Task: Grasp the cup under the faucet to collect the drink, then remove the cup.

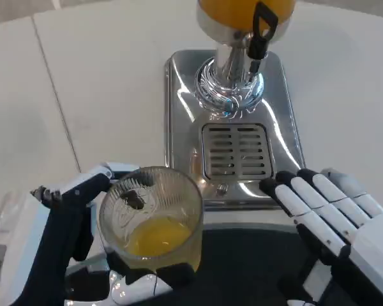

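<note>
Cup in the left hand, drink collected, clear of the faucet.

The ribbed glass cup (150,220) stands upright in the left hand (83,242), fingers wrapped round its wall, a shallow pool of orange juice at the bottom. It sits near the camera, in front of the drip grille (237,152) and the black-handled faucet (260,35) of the dispenser (233,115), whose tank holds more orange. The right hand (325,213), just right of the cup, lies flat with fingers spread, holding nothing. Removal looks nearly done; the left hand need only carry it away level.
</note>
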